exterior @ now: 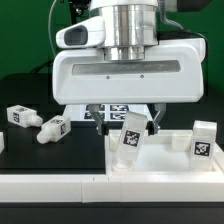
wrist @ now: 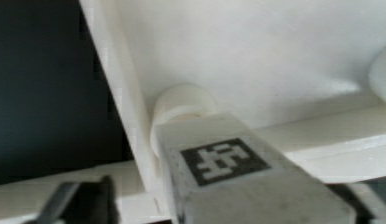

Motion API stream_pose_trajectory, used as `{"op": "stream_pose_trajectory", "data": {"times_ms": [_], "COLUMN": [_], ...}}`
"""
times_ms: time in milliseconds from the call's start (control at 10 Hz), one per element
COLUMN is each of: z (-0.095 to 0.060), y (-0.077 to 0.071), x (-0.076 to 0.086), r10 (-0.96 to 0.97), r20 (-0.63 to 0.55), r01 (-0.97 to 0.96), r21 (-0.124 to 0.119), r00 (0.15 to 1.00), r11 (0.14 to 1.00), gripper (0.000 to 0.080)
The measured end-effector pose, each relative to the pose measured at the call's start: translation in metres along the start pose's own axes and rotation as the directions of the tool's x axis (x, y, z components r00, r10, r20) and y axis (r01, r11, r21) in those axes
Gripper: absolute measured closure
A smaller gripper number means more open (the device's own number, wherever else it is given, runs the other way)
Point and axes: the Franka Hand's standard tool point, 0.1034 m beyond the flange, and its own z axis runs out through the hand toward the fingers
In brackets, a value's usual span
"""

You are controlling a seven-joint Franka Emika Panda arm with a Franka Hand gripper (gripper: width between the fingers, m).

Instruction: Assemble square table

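The white square slab (exterior: 165,162) lies at the exterior view's lower right; its rim also shows in the wrist view (wrist: 119,90). My gripper (exterior: 133,122) hangs over the slab's near-left corner, closing on a short white leg (exterior: 131,137) with a black-and-white tag. The leg is tilted, its lower end at the corner socket. In the wrist view the tagged leg (wrist: 225,165) lies between my dark fingertips (wrist: 80,205), and my gripper (wrist: 216,208) is closing on it. A second leg (exterior: 203,140) stands upright on the slab's right side. Two more legs (exterior: 20,115) (exterior: 52,128) lie on the black table at the left.
The marker board (exterior: 108,112) lies behind the slab, mostly hidden by my hand. A long low white border bar (exterior: 55,185) runs along the front. Black table (exterior: 40,155) lies between the loose legs and the bar.
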Motion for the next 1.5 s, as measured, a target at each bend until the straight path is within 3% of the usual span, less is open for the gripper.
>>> {"op": "stream_pose_trajectory", "data": {"times_ms": [100,200,500,900,1300,1500], "z": [0.0,-0.001,0.0,0.003,0.003,0.003], "y": [0.0,0.001,0.006,0.004,0.007,0.007], "x": [0.0,0.0,0.01,0.011,0.009,0.009], "r10": [0.031,0.066,0.293,0.734,0.928,0.929], "r20": [-0.001,-0.001,0.048,0.053,0.051,0.051], "r01": [-0.031,-0.066,-0.293,-0.735,-0.93,-0.93], "r21": [0.0,-0.001,-0.001,-0.004,0.003,0.001], "r00": [1.0,0.998,0.955,0.677,0.368,0.367], "r11": [1.0,0.998,0.956,0.678,0.369,0.367], "gripper": [0.0424,0.0504,0.0509,0.0509,0.0509,0.0509]}}
